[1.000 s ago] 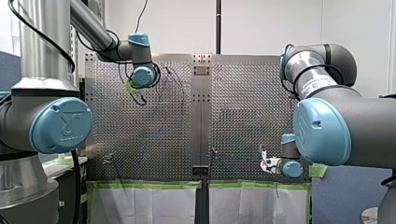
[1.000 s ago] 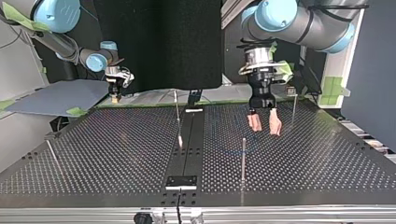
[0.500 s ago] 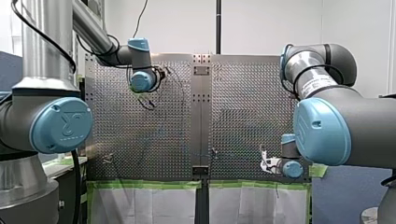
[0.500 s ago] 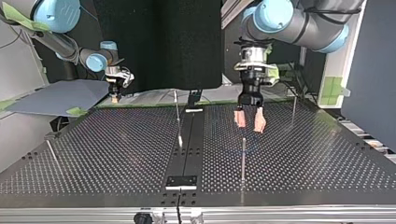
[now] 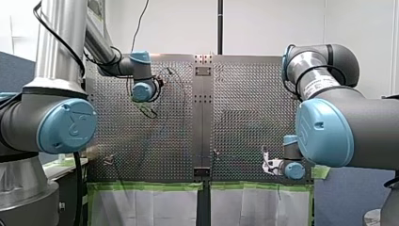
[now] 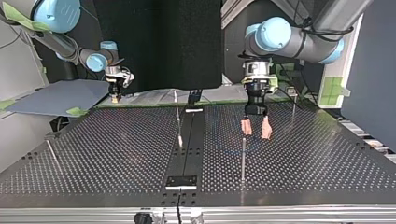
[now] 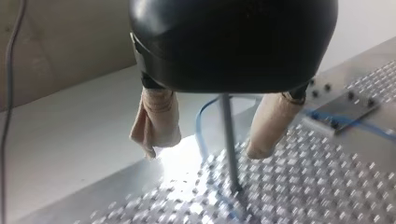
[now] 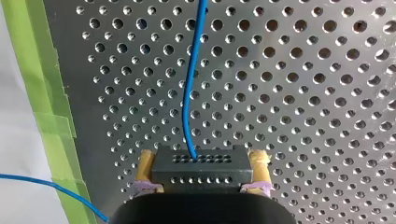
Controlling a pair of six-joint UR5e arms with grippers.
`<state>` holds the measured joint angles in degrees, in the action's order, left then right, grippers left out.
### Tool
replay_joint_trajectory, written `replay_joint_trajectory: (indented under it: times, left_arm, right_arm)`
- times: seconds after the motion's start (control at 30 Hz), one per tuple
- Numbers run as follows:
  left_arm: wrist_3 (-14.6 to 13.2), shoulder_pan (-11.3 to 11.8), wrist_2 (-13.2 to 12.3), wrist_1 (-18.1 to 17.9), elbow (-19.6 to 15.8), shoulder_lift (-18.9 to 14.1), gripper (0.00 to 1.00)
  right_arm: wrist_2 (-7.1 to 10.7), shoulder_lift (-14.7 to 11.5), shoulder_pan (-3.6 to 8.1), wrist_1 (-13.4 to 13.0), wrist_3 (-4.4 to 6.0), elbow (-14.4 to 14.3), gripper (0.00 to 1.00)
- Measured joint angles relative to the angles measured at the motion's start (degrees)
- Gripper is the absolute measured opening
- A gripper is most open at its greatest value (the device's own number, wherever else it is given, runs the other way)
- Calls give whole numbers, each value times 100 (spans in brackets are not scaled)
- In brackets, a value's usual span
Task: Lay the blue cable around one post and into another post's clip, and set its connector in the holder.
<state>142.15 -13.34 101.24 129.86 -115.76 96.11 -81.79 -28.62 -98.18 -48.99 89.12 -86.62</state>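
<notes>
In the right wrist view, my right gripper is shut on the black connector, yellow pads on both sides. The blue cable runs from the connector out over the perforated plate. In the top view this gripper hangs at the far left edge of the table. My left gripper is open, beige pads apart, just above and behind a thin metal post. In the left wrist view the post stands between the open fingers, with a loop of blue cable beside it.
More posts stand at the top view's middle, far right and near left. A small black plate sits on the centre rail near the front edge. Green tape lines the table's edge by my right gripper.
My left arm has swung toward the table's middle and its open gripper now hangs lower, by the post. My right gripper has not moved.
</notes>
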Motion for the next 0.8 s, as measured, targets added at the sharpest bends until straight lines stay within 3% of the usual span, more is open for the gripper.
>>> replay_joint_trajectory:
  times: [0.13, 0.47, 0.8]
  left_arm:
    - [200, 111, -93, -9, 96, 126, 100]
    - [765, 126, -580, -228, 267, 491, 100]
    - [1352, 197, -396, -217, 423, 506, 100]
  right_arm:
    - [-1, 0, 0, 0, 1, 3, 19]
    - [2, 0, -3, -13, 2, 1, 19]
    - [3, 0, -3, -15, 2, 0, 19]
